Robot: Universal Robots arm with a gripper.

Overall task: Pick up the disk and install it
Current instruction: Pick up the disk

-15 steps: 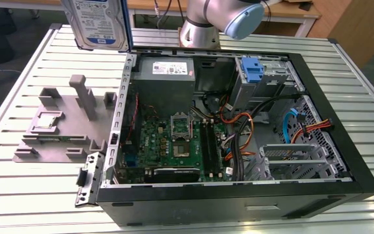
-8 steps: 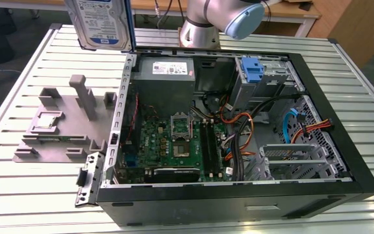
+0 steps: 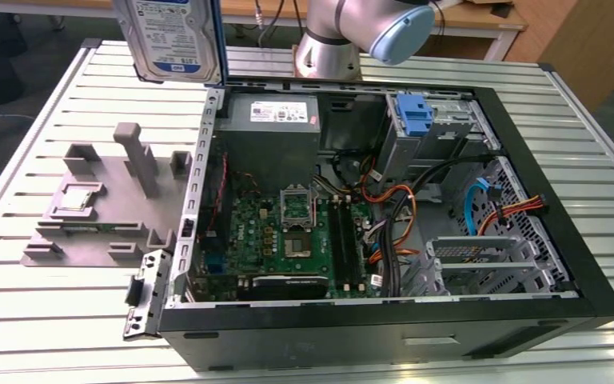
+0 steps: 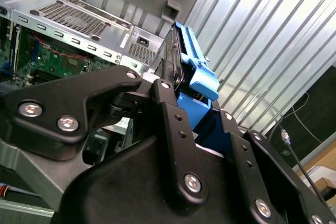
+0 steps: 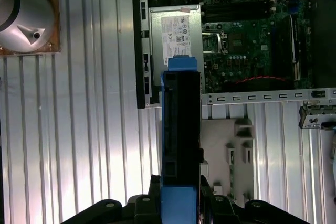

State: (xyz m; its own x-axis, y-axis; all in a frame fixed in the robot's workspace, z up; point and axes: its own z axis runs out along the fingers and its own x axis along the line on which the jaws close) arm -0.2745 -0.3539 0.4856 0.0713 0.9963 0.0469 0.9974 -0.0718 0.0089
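The disk point(image 3: 173, 38), silver with a blue-and-white label and a blue bracket, hangs upright high above the table, just past the back corner of the open computer case point(image 3: 382, 312) on the exterior view's left. In the first wrist view the disk point(image 5: 181, 124) is seen edge-on, with my gripper point(image 5: 180, 195) shut on its blue-framed end. In the second wrist view the black fingers point(image 4: 165, 103) clamp the blue bracket point(image 4: 202, 77) from both sides. Below the disk lie the case's edge and the grey power supply point(image 5: 176, 35).
Inside the case are the green motherboard point(image 3: 285, 232), the grey power supply point(image 3: 273, 112), a blue caddy point(image 3: 414, 116) in the drive bay, and loose cables point(image 3: 392, 216). A grey fixture point(image 3: 105, 200) stands on the slatted table at the exterior view's left. The arm's base point(image 3: 328, 52) stands behind the case.
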